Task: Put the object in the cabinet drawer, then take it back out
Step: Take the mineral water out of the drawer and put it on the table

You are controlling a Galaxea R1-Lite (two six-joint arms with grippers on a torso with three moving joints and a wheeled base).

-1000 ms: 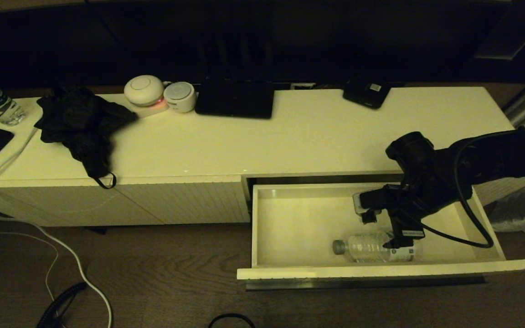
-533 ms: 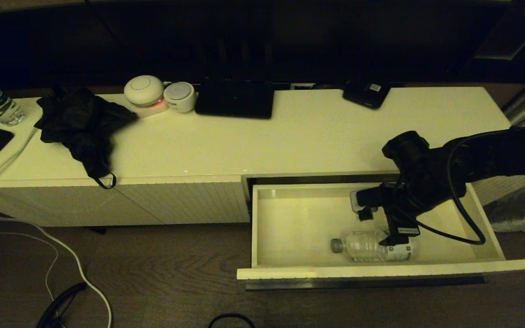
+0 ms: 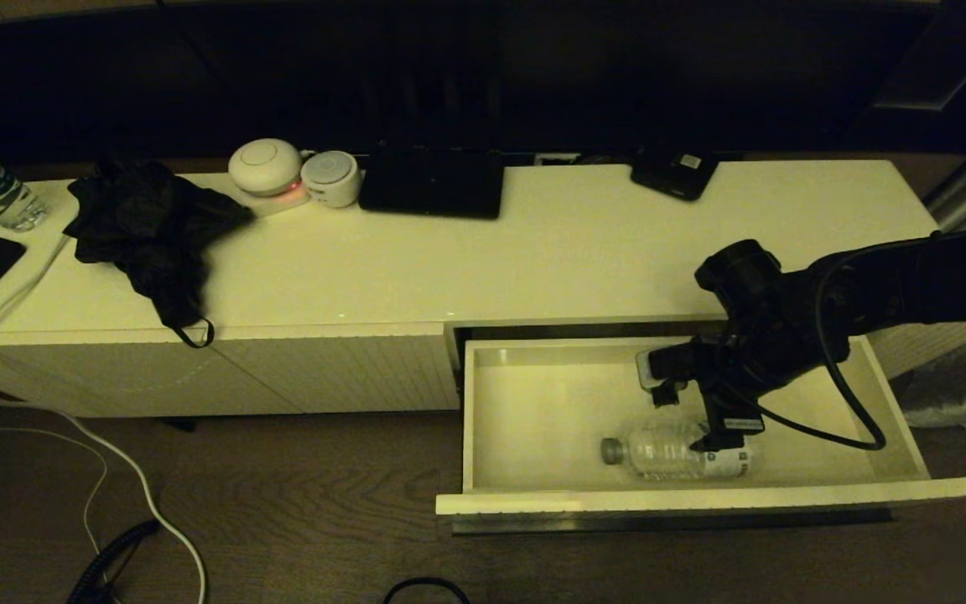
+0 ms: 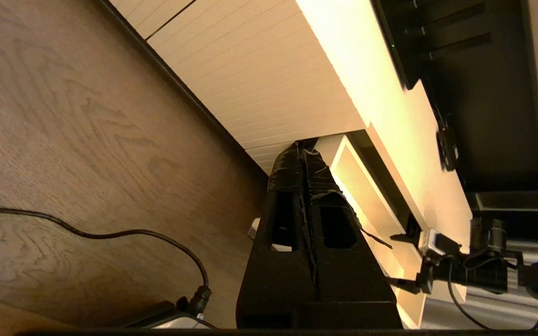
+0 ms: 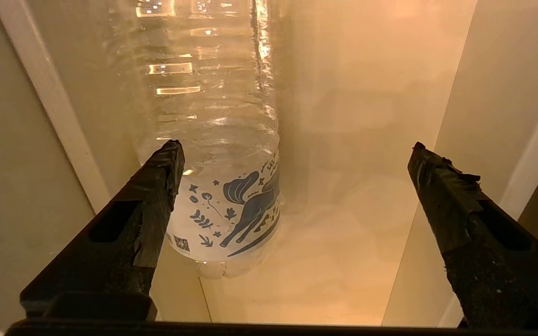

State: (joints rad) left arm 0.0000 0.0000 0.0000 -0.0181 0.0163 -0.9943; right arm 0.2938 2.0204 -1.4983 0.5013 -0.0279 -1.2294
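Half of your job looks done: the water bottle [image 3: 674, 451] lies on its side inside the open cabinet drawer [image 3: 533, 411], cap [image 3: 611, 451] pointing toward the robot's left, close along the drawer's front wall. Whether you are just letting go or already coming back for it, I cannot tell; either way, lifting it out is what remains.

On the far left, your left gripper [image 4: 307, 186] hangs low over the wood floor [image 4: 87, 140] beside the cabinet front, parked, with its jaws pressed together and nothing between them.

Moving right, your right gripper [image 3: 705, 419] reaches in from the right over the drawer, tilted down at the bottle's label end. Its jaws stand wide apart and hold nothing: in the wrist view one fingertip [image 5: 166, 163] overlaps the bottle's side near the label [image 5: 231, 210], while the other [image 5: 437, 177] is well off toward the drawer wall. Judging by that, you would need to centre the jaws over the body before closing.
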